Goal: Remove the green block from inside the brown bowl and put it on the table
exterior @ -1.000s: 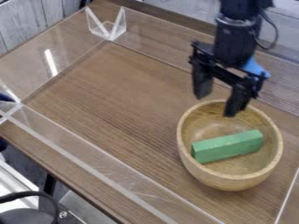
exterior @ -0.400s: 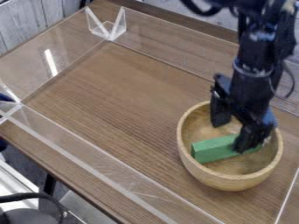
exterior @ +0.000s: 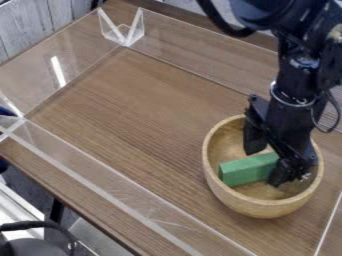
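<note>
The brown bowl (exterior: pixel 235 194) sits at the right front of the table (exterior: pixel 134 110). Inside it lies the green block (exterior: pixel 246 168), flat and angled slightly up to the right. My black gripper (exterior: pixel 277 158) has come down into the bowl and stands open, one finger behind the block's right end and the other in front of it. Its fingertips hide the block's right end. I cannot tell whether the fingers touch the block.
Low clear acrylic walls (exterior: pixel 80 190) run along the table's edges, with a clear corner bracket (exterior: pixel 122 27) at the back left. The arm rises from the bowl toward the top right.
The gripper has dropped from above the bowl's far rim down into the bowl and now straddles the green block's right end. The block and bowl have not moved.
</note>
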You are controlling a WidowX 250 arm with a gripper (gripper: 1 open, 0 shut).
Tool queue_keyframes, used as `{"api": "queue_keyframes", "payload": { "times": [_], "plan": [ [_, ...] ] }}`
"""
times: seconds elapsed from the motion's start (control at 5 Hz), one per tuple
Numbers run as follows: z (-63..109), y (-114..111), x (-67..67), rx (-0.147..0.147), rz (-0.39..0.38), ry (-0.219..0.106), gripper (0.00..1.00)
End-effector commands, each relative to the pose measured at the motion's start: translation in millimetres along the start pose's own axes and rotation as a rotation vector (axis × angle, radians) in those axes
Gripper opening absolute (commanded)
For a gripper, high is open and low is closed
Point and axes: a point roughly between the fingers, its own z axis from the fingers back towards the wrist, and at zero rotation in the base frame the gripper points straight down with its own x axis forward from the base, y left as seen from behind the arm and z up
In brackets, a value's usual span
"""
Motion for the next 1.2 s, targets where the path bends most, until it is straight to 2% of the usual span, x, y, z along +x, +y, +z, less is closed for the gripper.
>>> {"api": "queue_keyframes", "payload": {
  "times": [0.0, 0.2, 0.4, 0.6, 1.0],
  "plan": [
    [31.9, 3, 8.8, -0.034, -0.012, -0.131, 1.00],
    [41.4, 6, 7.9, -0.083, -0.024, -0.159, 1.00],
    [27.1, 8, -1.3, -0.033, -0.012, -0.169, 1.00],
    [18.6, 4, -8.8, 0.041, -0.009, -0.206, 1.00],
    [27.3, 9, 9.5, 0.026, -0.015, -0.286, 1.00]
  ]
}}
